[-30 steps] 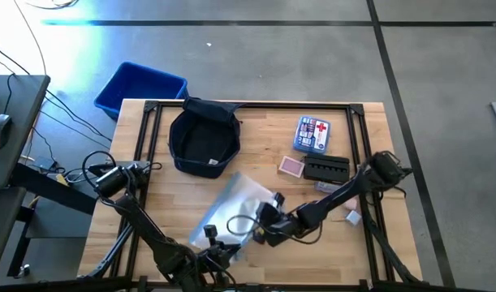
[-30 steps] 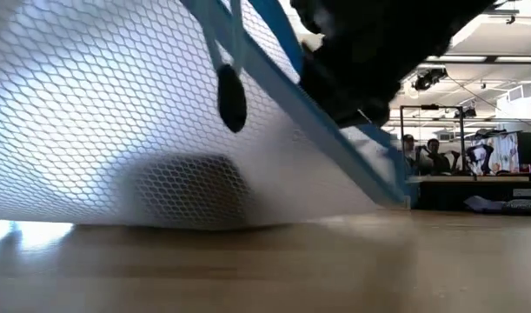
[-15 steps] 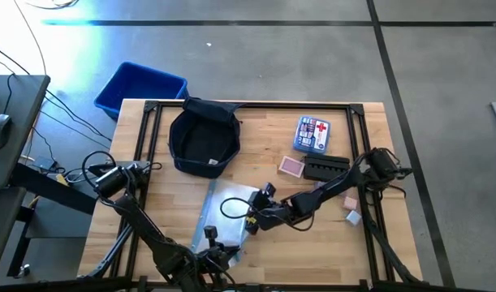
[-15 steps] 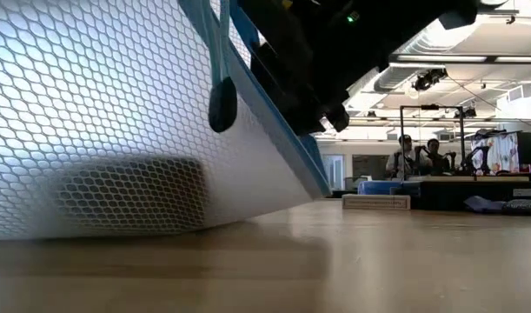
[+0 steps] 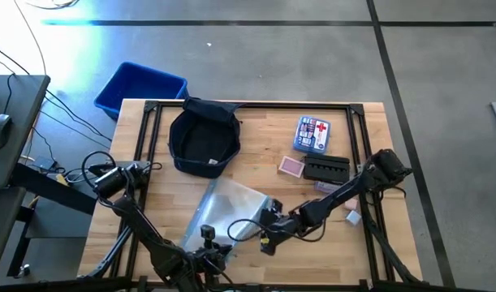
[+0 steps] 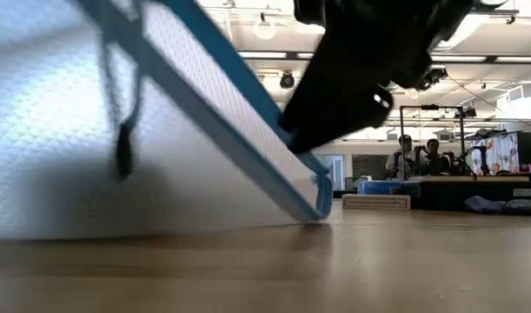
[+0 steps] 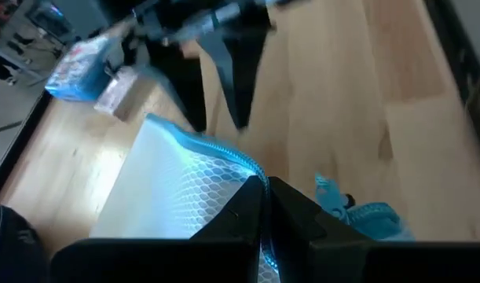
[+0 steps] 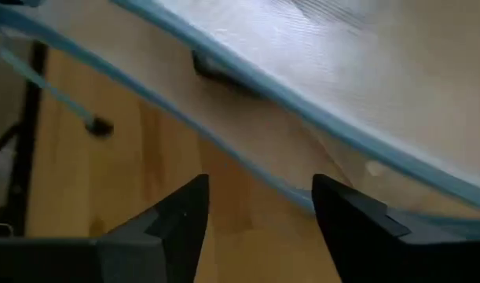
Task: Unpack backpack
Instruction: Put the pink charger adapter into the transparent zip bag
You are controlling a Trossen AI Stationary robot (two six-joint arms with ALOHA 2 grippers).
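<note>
The dark navy backpack (image 5: 203,139) sits open on the table's far left part, with no gripper at it. A clear mesh pouch (image 5: 230,212) with a blue zipper edge lies near the table's front. My left gripper (image 7: 263,196), at the near edge (image 5: 205,237), is shut on the pouch. My right gripper (image 8: 259,216) hovers open beside the pouch's right edge (image 5: 266,234). Nothing is between its fingers, and the pouch's blue edge (image 8: 247,90) lies just ahead of them. My left gripper pinches the pouch's blue zipper edge (image 7: 251,169) between its two fingers, coming from the table's near side. The held side is raised. The pouch slopes down from there, and its far corner (image 6: 321,207) rests on the table.
A blue bin (image 5: 139,86) stands off the table's far left corner. On the right part of the table lie a blue and white box with a red cross (image 5: 312,134), a pink card pack (image 5: 291,167), a black case (image 5: 326,169) and small bits (image 5: 351,214).
My right gripper has opened, let go of the pouch and drawn back a little toward the near edge. The pouch has sagged and spread flatter, its right corner dropping onto the table. My left gripper keeps its hold.
</note>
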